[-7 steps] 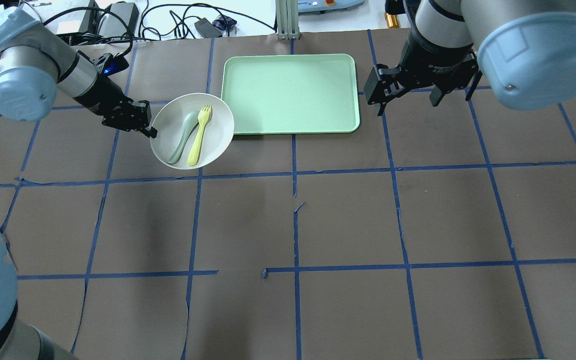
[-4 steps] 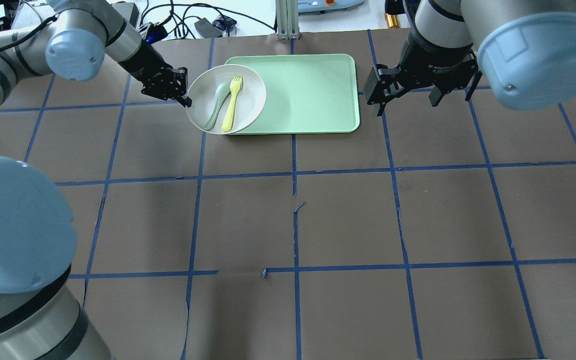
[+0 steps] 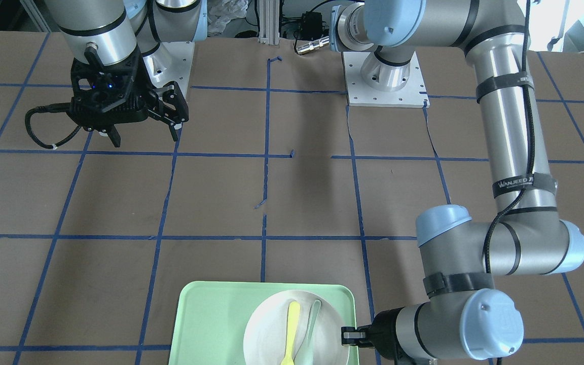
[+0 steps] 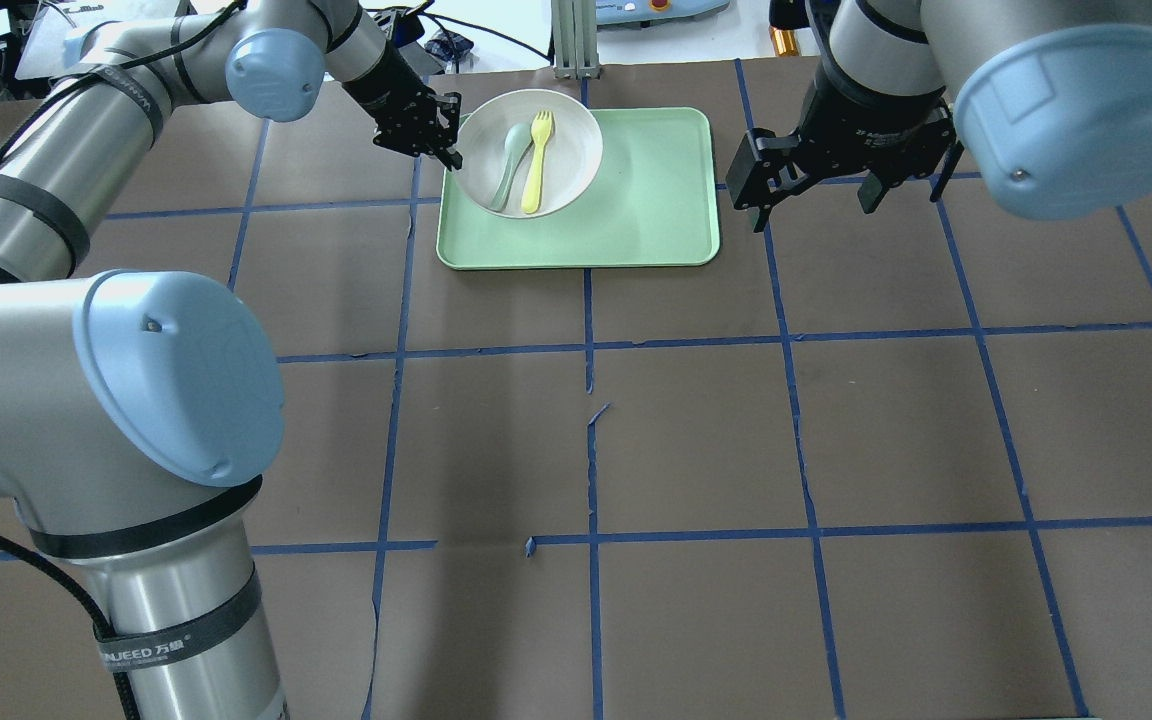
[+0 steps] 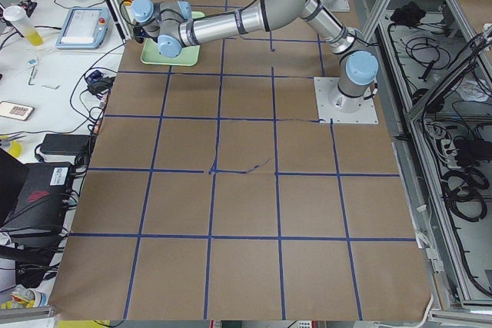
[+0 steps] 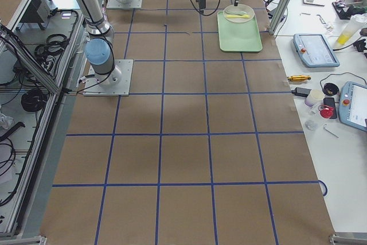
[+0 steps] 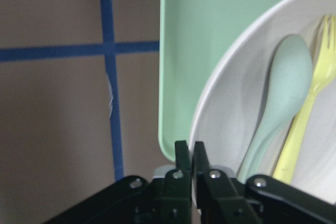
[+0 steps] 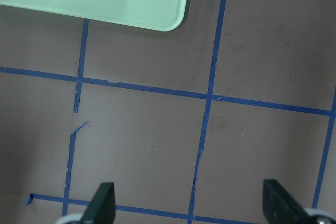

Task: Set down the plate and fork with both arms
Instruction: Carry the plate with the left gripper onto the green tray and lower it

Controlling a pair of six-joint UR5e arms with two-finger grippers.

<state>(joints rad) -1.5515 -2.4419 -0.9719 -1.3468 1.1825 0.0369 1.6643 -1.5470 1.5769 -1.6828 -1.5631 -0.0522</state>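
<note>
The off-white plate (image 4: 572, 135) is over the far left part of the green tray (image 4: 636, 215), with its far rim past the tray's edge. I cannot tell if it touches the tray. The pale-yellow fork (image 4: 536, 165) lies in it beside a grey-green spoon (image 4: 508, 165). My left gripper (image 4: 450, 153) is shut on the plate's left rim. The left wrist view shows its fingers (image 7: 182, 162) pinching the plate (image 7: 231, 129), with the fork (image 7: 310, 124) inside. My right gripper (image 4: 816, 208) hangs open and empty to the right of the tray, over bare table in its wrist view (image 8: 190, 205).
The brown table has blue tape lines (image 4: 591, 345). In the front-facing view the tray (image 3: 211, 324) with the plate (image 3: 271, 329) sits at the bottom edge. Cables and devices (image 4: 406, 50) lie beyond the far table edge.
My left gripper has carried the plate with fork and spoon from the table left of the tray, rightward and away, to over the tray. The right arm has not moved.
</note>
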